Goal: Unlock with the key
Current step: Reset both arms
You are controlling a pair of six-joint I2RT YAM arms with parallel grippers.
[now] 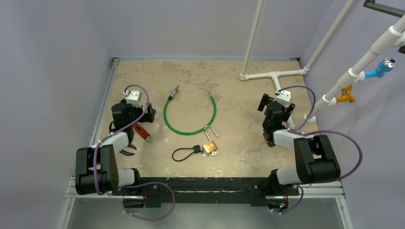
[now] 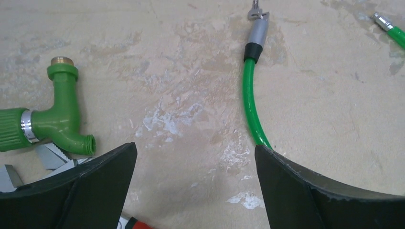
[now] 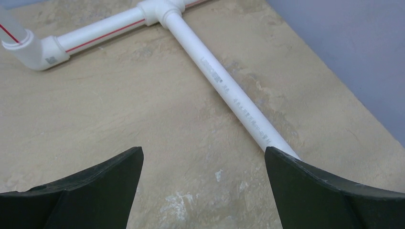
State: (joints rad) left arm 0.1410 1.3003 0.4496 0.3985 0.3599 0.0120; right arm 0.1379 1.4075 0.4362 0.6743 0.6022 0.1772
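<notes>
A brass padlock (image 1: 210,147) lies near the table's front middle, its silver shackle (image 1: 211,131) pointing away from me. A black-headed key (image 1: 197,149) on a black cord loop (image 1: 181,153) lies against the padlock's left side; whether it sits in the lock is too small to tell. My left gripper (image 1: 138,113) (image 2: 193,148) hovers open over the left of the table, well left of the lock, with nothing between its fingers. My right gripper (image 1: 270,107) (image 3: 203,149) is open and holds nothing at the right. Neither wrist view shows the lock or key.
A green cable (image 1: 190,116) (image 2: 250,109) curves across the middle, behind the padlock. A green tap (image 2: 59,117) and serrated metal jaws (image 2: 50,157) lie under my left arm, beside a red-handled tool (image 1: 142,131) (image 2: 136,223). White pipes (image 1: 274,75) (image 3: 229,90) run along the back right.
</notes>
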